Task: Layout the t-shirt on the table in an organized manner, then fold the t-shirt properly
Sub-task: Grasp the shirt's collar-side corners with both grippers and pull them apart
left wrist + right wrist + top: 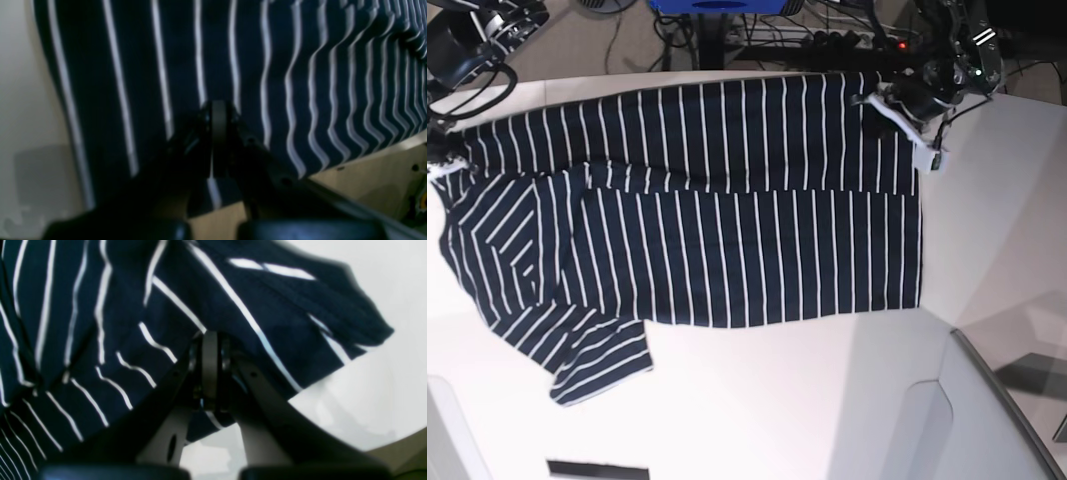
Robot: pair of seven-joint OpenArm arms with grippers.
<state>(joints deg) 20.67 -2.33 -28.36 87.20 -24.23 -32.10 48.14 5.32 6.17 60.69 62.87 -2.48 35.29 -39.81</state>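
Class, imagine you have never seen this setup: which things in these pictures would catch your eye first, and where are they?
The t-shirt, navy with thin white stripes, dominates, spread wide across the white table with one sleeve poking out at the lower left of the base view. Next are the two dark grippers at its far edge: the left gripper and the right gripper are each shut on a pinch of striped fabric.

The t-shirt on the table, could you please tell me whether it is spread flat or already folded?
Partly folded: the t-shirt has its far long edge doubled over as a band, while one sleeve lies spread on the table.
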